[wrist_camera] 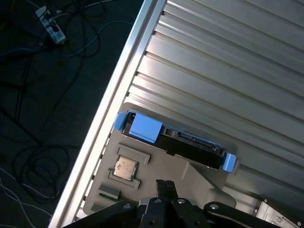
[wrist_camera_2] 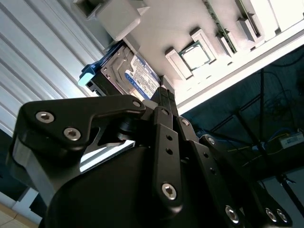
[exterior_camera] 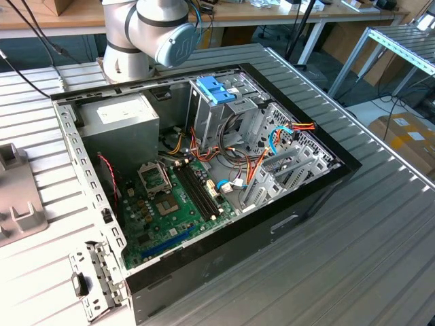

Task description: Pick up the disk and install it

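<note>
The disk [wrist_camera: 176,143] lies on its side in a slot of a grey holder [wrist_camera: 161,168] on the ribbed metal table, with blue rails and a blue end tab [wrist_camera: 143,128]. The second wrist view shows the disk [wrist_camera_2: 124,75] with its labelled face visible. My gripper [wrist_camera: 165,186] hovers off the holder, apart from the disk, with its black fingers together and nothing between them. In the second wrist view my gripper [wrist_camera_2: 166,93] points toward the disk's edge. The open computer case [exterior_camera: 309,197] lies on the table in the exterior view.
A square processor chip [wrist_camera: 126,167] sits in the same holder beside the disk. Inside the case are a grey power-supply box [exterior_camera: 126,122], a green motherboard [exterior_camera: 170,210], cables and a drive cage with a pale blue latch [exterior_camera: 216,88]. The table edge [wrist_camera: 114,99] drops to a floor with cables.
</note>
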Controlling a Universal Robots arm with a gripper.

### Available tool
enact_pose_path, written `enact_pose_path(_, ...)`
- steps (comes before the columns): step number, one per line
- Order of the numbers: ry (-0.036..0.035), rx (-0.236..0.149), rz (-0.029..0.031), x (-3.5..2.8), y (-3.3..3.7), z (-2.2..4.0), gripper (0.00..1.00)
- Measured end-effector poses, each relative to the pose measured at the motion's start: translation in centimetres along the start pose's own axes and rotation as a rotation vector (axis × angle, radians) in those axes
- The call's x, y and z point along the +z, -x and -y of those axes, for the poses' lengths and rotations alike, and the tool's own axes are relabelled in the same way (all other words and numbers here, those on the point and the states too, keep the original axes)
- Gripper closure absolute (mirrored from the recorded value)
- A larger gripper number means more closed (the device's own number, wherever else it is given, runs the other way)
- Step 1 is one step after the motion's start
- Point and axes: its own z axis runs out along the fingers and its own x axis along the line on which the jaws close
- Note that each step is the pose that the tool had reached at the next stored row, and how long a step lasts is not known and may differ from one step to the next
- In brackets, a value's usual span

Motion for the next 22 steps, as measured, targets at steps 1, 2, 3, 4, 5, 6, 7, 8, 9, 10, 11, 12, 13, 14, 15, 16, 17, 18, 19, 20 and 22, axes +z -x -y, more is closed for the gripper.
enact_pose_path(1, 0.0002, -0.005, 0.0001, 0.0, 0.0, 0.0, 0.89)
enact_pose_path(2, 0.0003, -0.009, 0.0001, 0.0, 0.0, 0.0, 0.89)
enact_pose_path(3, 0.0004, -0.013, 0.0001, 0.0, 0.0, 0.0, 0.89)
enact_pose_path(4, 0.0005, -0.017, 0.0001, 0.0, 0.0, 0.0, 0.89)
enact_pose_path(5, 0.0006, -0.022, 0.0001, 0.0, 0.0, 0.0, 0.89)
enact_pose_path(6, 0.0007, -0.026, 0.0001, 0.0, 0.0, 0.0, 0.89)
enact_pose_path(7, 0.0009, -0.031, 0.0002, 0.0, 0.0, 0.0, 0.89)
enact_pose_path(8, 0.001, -0.035, 0.0003, 0.0, 0.0, 0.0, 0.89)
enact_pose_path(9, 0.0011, -0.039, 0.0003, 0.0, 0.0, 0.0, 0.89)
enact_pose_path(10, 0.0012, -0.043, 0.0002, 0.0, 0.0, 0.0, 0.89)
enact_pose_path(11, 0.0013, -0.046, 0.0003, 0.0, 0.0, 0.0, 0.89)
enact_pose_path(12, 0.0014, -0.05, 0.0003, 0.0, 0.0, 0.0, 0.89)
enact_pose_path(13, 0.0015, -0.054, 0.0003, 0.0, 0.0, 0.0, 0.89)
enact_pose_path(14, 0.0016, -0.057, 0.0004, 0.0, 0.0, 0.0, 0.89)
enact_pose_path(15, 0.0018, -0.061, 0.0003, 0.0, 0.0, 0.0, 0.89)
enact_pose_path(16, 0.0018, -0.065, 0.0004, 0.0, 0.0, 0.0, 0.89)
enact_pose_path(17, 0.0019, -0.069, 0.0004, 0.0, 0.0, 0.0, 0.89)
enact_pose_path(18, 0.0021, -0.074, 0.0004, 0.0, 0.0, 0.0, 0.89)
enact_pose_path(19, 0.0022, -0.078, 0.0004, 0.0, 0.0, 0.0, 0.89)
enact_pose_path(20, 0.0023, -0.083, 0.0005, 0.0, 0.0, 0.0, 0.89)
enact_pose_path(22, 0.0027, -0.095, 0.0005, 0.0, 0.0, 0.0, 0.89)
